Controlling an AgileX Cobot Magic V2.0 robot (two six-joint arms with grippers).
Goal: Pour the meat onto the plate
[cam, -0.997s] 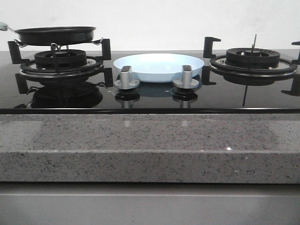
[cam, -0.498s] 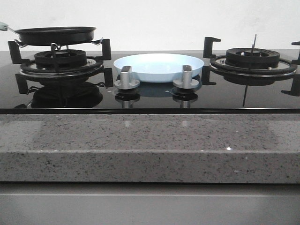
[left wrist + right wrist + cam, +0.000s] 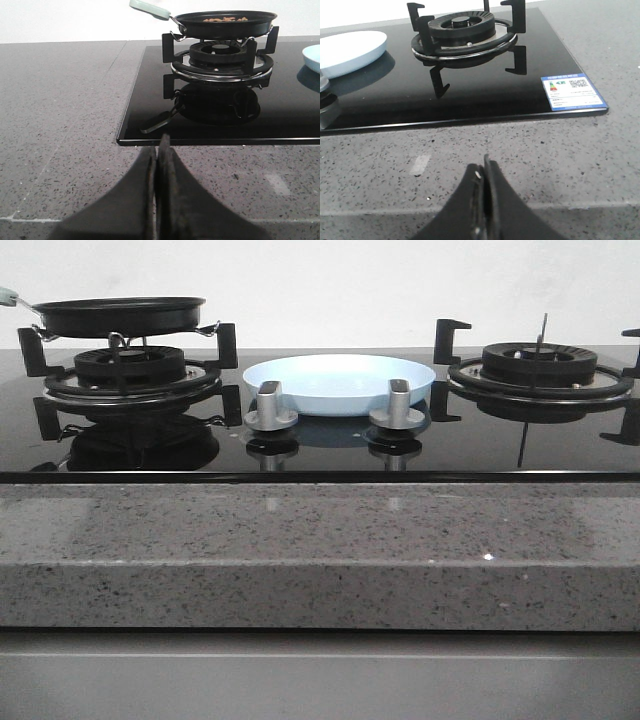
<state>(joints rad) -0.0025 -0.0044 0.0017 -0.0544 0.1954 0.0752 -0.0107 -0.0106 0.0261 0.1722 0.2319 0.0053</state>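
Still on the burner: meat [image 3: 224, 19] in the pan [image 3: 225, 23].
Plate [image 3: 338, 381] bare; left gripper [image 3: 156, 165] and right gripper [image 3: 484, 187] both clenched on nothing.

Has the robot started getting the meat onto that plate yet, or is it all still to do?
Nothing looks done yet. The meat sits in the black pan on the left burner, and the plate between the burners looks bare. Nothing is in hand: the left gripper and right gripper are over the stone counter, jaws closed and holding nothing. Taking the pan's handle, lifting and tipping are all left.
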